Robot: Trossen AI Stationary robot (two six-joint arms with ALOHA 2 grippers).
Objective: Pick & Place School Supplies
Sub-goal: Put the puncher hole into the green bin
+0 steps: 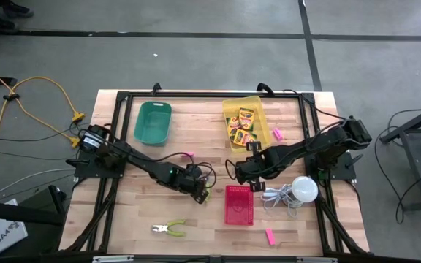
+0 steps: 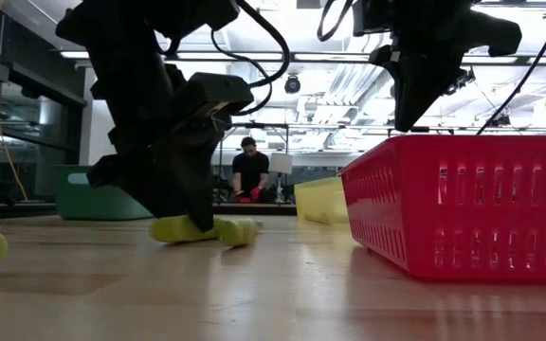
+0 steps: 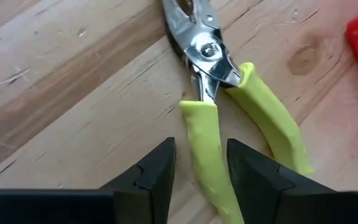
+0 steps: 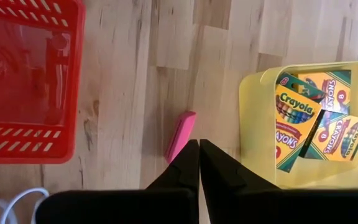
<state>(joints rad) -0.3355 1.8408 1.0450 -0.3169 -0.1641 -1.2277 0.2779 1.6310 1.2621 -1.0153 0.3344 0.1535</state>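
Left jaws [image 3: 199, 171] stand apart around one pliers [image 3: 229, 112] handle on the bench [image 3: 61, 93]; right jaws [image 4: 199, 163] are together above a pink eraser [image 4: 180, 135].

A pale wooden desk [image 1: 159, 219] is standing on a grey concrete floor [image 1: 196, 58] that dark seam lines are crossing. A yellow cable [image 1: 39, 109] is trailing over the floor beside the desk, and part of a dark stand [image 1: 415, 131] is showing at the opposite side. Across the desk top, long ceiling lights [image 2: 330, 57] are glowing under exposed pipes. A person in dark clothes [image 2: 250, 170] is sitting far back in the room.
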